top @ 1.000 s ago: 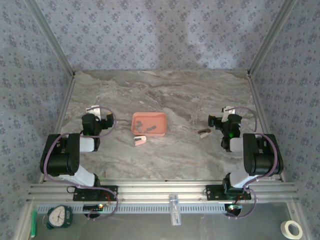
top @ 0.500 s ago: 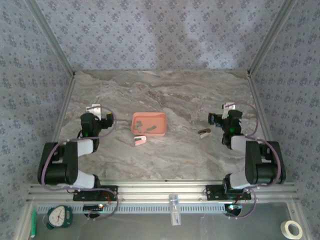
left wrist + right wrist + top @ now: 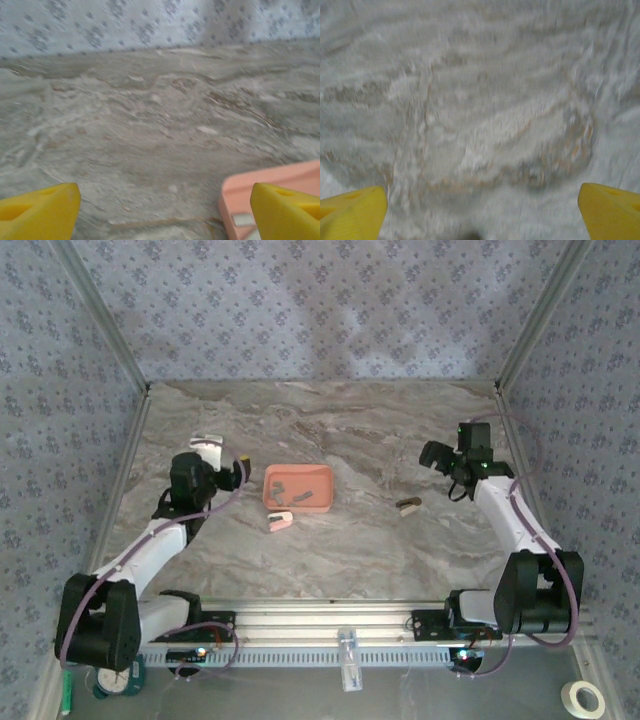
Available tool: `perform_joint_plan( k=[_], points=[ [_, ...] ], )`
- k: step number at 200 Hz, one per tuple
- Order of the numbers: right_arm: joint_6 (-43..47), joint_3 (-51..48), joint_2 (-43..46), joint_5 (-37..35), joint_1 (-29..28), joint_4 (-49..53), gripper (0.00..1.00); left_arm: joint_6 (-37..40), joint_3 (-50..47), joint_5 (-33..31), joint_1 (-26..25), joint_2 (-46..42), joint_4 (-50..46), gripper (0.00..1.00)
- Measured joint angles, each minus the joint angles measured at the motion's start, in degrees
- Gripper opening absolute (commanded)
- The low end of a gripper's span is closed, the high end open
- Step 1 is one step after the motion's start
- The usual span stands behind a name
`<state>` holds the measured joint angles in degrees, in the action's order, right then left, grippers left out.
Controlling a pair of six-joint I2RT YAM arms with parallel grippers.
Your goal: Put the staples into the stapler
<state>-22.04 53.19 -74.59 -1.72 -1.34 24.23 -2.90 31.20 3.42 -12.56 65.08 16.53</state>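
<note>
1. Left gripper (image 3: 238, 468): positioned just to the left of the salmon-pink rectangular plastic tray (image 3: 297, 469), fingers directed toward it. In the left wrist view the gripper (image 3: 160, 215) has its yellow fingertips (image 3: 37, 207) spread wide with tabletop and the tray's corner between them. It holds nothing. The tray corner (image 3: 272, 180) lies just beside the right-hand fingertip.

2. Short, thin grey metallic staple strips (image 3: 278, 485): lying loose inside the tray. One strip (image 3: 243, 220) is visible at the tray corner in the left wrist view.

3. Small pale pink-and-white stapler (image 3: 279, 521): resting on the grey-veined marble-pattern tabletop (image 3: 350, 420), just off the near left corner of the tray, apart from both grippers.

4. Small brown-and-grey object (image 3: 407, 506): on the tabletop to the right of the tray, well apart from it. Its identity cannot be determined.

5. Right gripper (image 3: 433, 456): further right of the tray, beyond the brown-and-grey object. In the right wrist view the gripper (image 3: 480, 210) has its yellow fingertips (image 3: 352, 207) at full spread over bare, blurred tabletop. It holds nothing.
</note>
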Motion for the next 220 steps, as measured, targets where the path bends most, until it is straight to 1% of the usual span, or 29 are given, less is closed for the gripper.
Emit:
perform_joint_plan(
  k=[26,55,112,153,220],
  points=[
    [-3.2,0.0,-0.1,0.6,-2.1,7.5,1.0,-0.3,0.3,0.8,-1.8,-0.4,-3.4,0.88],
    [-5.3,-0.2,0.0,1.5,-3.9,11.1,1.0,-0.8,0.3,0.9,-1.9,-1.2,-5.0,0.88],
    [-7.6,-5.3,1.7,5.1,-4.7,11.1,0.98,-1.5,0.3,0.9,-2.1,-1.2,-6.1,0.88],
    [-8.6,-6.3,1.3,8.7,-4.7,9.1,0.96,-2.5,0.3,0.9,-2.3,-1.2,-6.1,0.88],
    [-9.8,-6.3,-5.2,12.1,-5.6,5.8,0.92,-3.2,0.3,0.8,-2.3,-1.2,-5.8,0.89]
  ],
)
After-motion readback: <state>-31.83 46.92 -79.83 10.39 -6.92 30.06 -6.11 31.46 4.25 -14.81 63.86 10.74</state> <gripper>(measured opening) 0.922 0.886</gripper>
